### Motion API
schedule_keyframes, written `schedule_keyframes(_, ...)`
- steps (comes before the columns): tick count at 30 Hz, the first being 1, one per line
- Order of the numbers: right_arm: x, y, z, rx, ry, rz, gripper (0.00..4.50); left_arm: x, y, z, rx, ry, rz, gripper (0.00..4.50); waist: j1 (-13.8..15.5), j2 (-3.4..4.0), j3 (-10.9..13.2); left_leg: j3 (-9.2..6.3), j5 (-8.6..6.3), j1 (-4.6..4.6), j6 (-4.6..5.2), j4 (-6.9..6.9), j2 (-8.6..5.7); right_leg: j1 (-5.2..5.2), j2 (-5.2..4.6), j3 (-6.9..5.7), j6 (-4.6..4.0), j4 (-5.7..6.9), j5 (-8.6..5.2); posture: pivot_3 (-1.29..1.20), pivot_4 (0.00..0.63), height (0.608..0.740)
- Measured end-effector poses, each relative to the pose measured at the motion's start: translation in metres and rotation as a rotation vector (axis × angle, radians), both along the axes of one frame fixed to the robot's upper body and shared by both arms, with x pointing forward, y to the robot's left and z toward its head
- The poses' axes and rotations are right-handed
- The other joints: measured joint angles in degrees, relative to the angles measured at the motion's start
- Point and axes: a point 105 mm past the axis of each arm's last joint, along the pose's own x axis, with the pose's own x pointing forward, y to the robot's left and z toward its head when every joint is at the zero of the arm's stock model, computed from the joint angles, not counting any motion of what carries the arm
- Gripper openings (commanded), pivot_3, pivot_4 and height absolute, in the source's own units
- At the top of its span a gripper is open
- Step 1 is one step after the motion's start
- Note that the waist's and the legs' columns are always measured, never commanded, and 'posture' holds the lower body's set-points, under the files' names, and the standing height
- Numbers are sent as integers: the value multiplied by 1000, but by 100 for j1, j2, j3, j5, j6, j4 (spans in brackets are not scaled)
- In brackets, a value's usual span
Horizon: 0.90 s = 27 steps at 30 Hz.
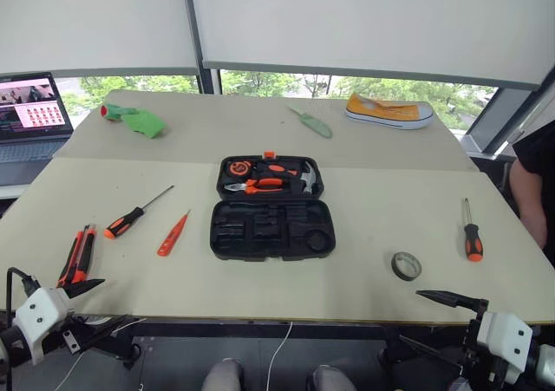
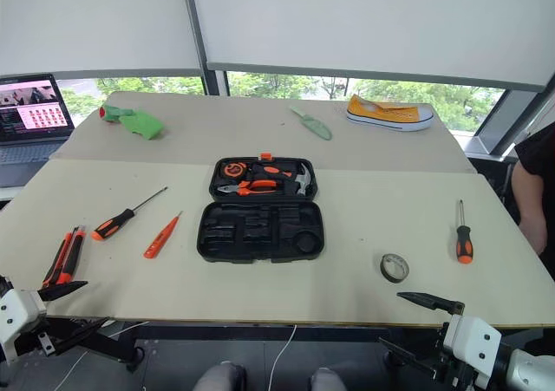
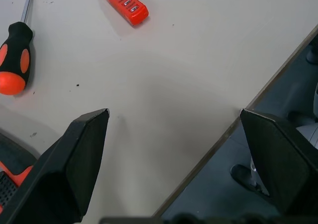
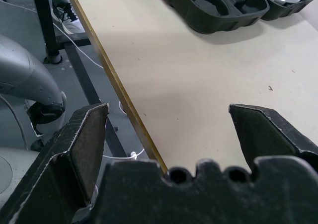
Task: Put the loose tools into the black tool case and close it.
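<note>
Black hinged plastic tool case [image 1: 270, 206]: open at centre of beige surface [image 1: 364, 235], ready for loading. Loose orange-and-black screwdrivers [image 1: 136, 212] [image 1: 471, 231], utility knife [image 1: 76, 257] and grey tape roll [image 1: 405, 265] lie apart around it. Left end effector [image 1: 87, 300] and right end effector [image 1: 442, 322]: wide, empty, near edge.

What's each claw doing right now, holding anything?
Left claw: open, holding nothing, at the table's near edge.
Right claw: open, holding nothing, at the table's near edge.
</note>
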Motion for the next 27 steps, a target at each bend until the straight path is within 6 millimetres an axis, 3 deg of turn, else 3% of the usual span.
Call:
schedule_keyframes(2,3,2,2,8,-9,5,4500,0,1,1,-10,0,13,4493,-2,-2,0,0,0,1,0,0,0,0,0,1,0,0,0,0,150,740)
schedule_keyframes(3,12,8,6,65,-32,10,4500,-1,9,5,-71,-20,105,4493,-39,-19,7,1,0,6,0,-4,15,-1,5,5,-1,1,0,0,150,740)
schedule_keyframes(6,38,50,38,309,-141,97,4500,0,36,35,-258,-172,403,4493,-155,-33,11,-17,1,11,1,1,54,13,11,-9,-9,8,16,0,150,740)
schedule_keyframes(8,42,60,46,361,-150,125,4500,-8,46,41,-295,-210,506,4493,-143,-28,11,4,1,16,1,-1,43,12,7,-9,-9,7,15,0,150,740)
schedule_keyframes(12,53,67,60,499,-185,105,4500,-59,83,13,-450,-149,878,4493,-151,-44,5,36,-26,12,-17,1,39,3,16,-4,-4,3,10,0,150,740)
schedule_keyframes(16,53,70,61,508,-190,114,4500,-72,93,12,-522,-130,963,4493,9,-64,-4,29,-34,12,-26,1,42,-20,17,-30,-19,4,-10,0,150,740)
schedule_keyframes(18,52,72,59,513,-182,118,4500,-61,93,21,-545,-135,929,4493,52,-64,-3,30,-36,11,-31,3,46,-19,11,-42,-22,7,-9,0,150,740)
schedule_keyframes(23,49,74,59,512,-180,125,4500,-8,83,64,-521,-151,748,4493,82,-64,-6,39,-36,13,-38,5,72,-20,9,-66,-45,4,8,0,150,740)
schedule_keyframes(24,49,75,59,512,-179,126,4500,17,73,73,-493,-109,676,4493,98,-62,-5,40,-35,12,-40,4,74,-18,9,-77,-46,6,10,0,150,740)
schedule_keyframes(27,50,80,66,513,-201,150,4500,60,51,88,-415,-30,550,4493,79,-50,-2,50,-33,11,-43,2,77,-27,10,-74,-49,5,17,0,150,740)
